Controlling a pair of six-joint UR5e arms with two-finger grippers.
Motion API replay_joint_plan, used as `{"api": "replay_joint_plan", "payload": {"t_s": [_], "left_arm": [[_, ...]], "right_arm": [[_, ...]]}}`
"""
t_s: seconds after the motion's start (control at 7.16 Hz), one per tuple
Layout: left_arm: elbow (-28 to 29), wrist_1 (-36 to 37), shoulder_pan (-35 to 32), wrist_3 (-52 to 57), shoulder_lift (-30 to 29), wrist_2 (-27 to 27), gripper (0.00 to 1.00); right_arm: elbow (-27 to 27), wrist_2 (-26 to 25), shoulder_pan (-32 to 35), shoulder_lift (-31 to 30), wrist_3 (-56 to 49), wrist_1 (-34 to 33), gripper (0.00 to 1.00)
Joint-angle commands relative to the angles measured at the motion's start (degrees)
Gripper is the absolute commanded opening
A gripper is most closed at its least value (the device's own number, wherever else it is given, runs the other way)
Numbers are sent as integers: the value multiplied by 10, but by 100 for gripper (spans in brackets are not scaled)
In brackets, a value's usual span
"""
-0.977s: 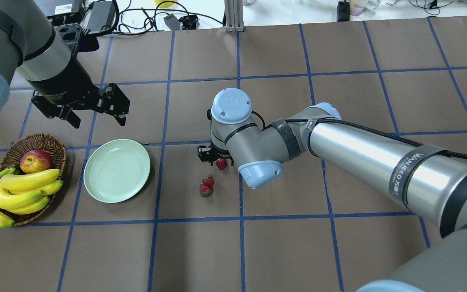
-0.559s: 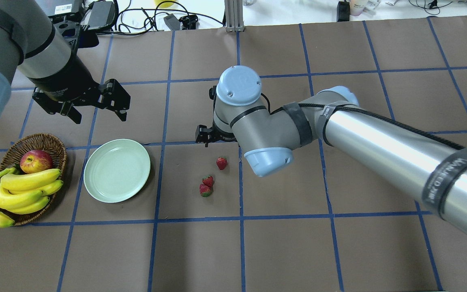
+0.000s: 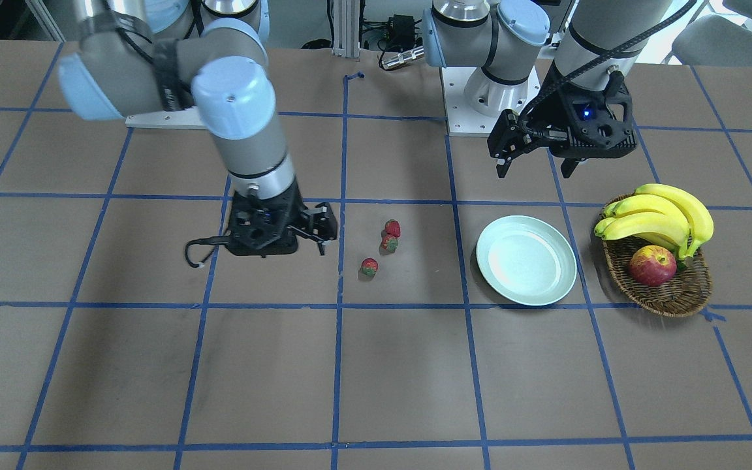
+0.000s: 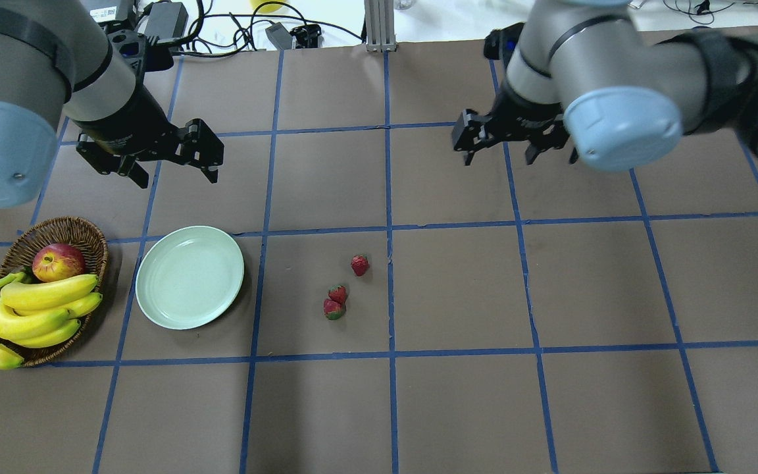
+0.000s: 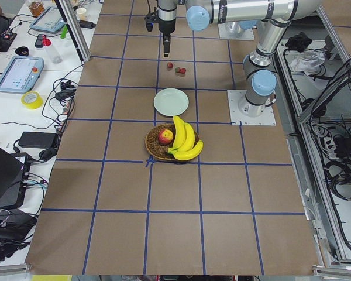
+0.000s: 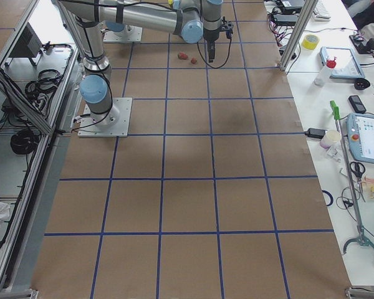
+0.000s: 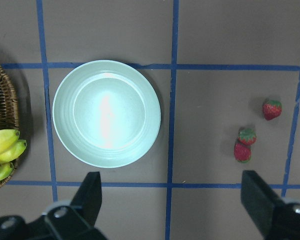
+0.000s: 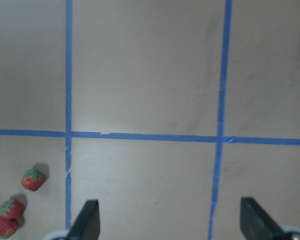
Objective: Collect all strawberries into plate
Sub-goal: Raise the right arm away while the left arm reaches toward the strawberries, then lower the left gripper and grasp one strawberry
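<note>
Desk (image 4: 326, 408): brown sheet, blue tape grid (image 4: 390, 197), matte, a few faint scuffs. At the far edge there's a cable tangle, a black power brick (image 4: 167, 16) and an aluminium post (image 4: 376, 23). Side benches carry tablets (image 5: 17, 73) and a yellow tape roll (image 5: 31, 100).

Left to right, overhead:
- Wicker basket (image 4: 66, 225) with bananas (image 4: 37, 303) and one apple (image 4: 58, 261).
- Just beside it, the plate (image 4: 189, 276), flat on the desk, nothing in it.
- My left fingers (image 7: 90, 195) hang above the desk on the far side of basket and plate. They are spread wide, holding nothing.
- Next cell right: the strawberries (image 4: 337, 294), all three on the desk, apart from the plate. Two touch; the third sits a little apart, near a tape line.
- My right fingers (image 8: 252, 217) are further right and further out, off the desk. Also spread, nothing between them.

Hard to see:
- Bananas cover most of the basket and run off the overhead frame's left edge.
- Left wrist view cuts the basket; the apple is a sliver there.
- Both wrist views crop my fingers at the bottom edge.
- Right wrist view has the strawberries jammed into the lower left corner.
- Overhead, my right wrist joint covers part of the right fingers, and that arm runs out of frame.
- Side views: strawberries are red specks, caps not resolvable.
</note>
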Motion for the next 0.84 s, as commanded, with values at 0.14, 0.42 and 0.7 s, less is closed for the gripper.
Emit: {"api": "replay_joint_plan", "payload": {"t_s": [0.14, 0.42, 0.7], "left_arm": [[-70, 205, -57, -76, -70, -53, 100], [-75, 248, -111, -77, -126, -60, 100], [-86, 298, -152, -77, -177, -61, 100]], "right_arm": [[-207, -11, -77, -23, -121, 268, 100], [-194, -14, -1, -64, -111, 268, 100], [-144, -45, 17, -73, -118, 250, 97]]}}
